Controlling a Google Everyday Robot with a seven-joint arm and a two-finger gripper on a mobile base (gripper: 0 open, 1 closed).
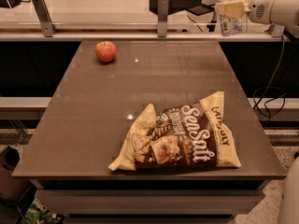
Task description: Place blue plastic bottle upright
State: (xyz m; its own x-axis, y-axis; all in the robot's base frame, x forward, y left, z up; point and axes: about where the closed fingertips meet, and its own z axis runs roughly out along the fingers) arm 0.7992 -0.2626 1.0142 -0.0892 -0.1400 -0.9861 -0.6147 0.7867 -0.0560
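On the chip bag (pixel 180 139) I read "Sea Salt" in white and "Late July" along its yellow edge. My gripper (pixel 232 8), far right, grips the blue plastic bottle (pixel 229 26); its label is unreadable.

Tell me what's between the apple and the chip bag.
Nothing: the camera view shows bare table between apple and chip bag. The gripper holds the blue plastic bottle past the far right corner.

My pincer (pixel 230 8), clasped on the blue plastic bottle (pixel 229 26), hangs above the far right corner of the brown desk (pixel 93 115). Two things lie on the desk. A red apple (pixel 106 51) sits well to the left of my pincer, near the far edge. A yellow-and-brown Sea Salt chip bag (pixel 180 136) lies flat toward the near edge, well apart from the pincer. Apple and bag are well apart.
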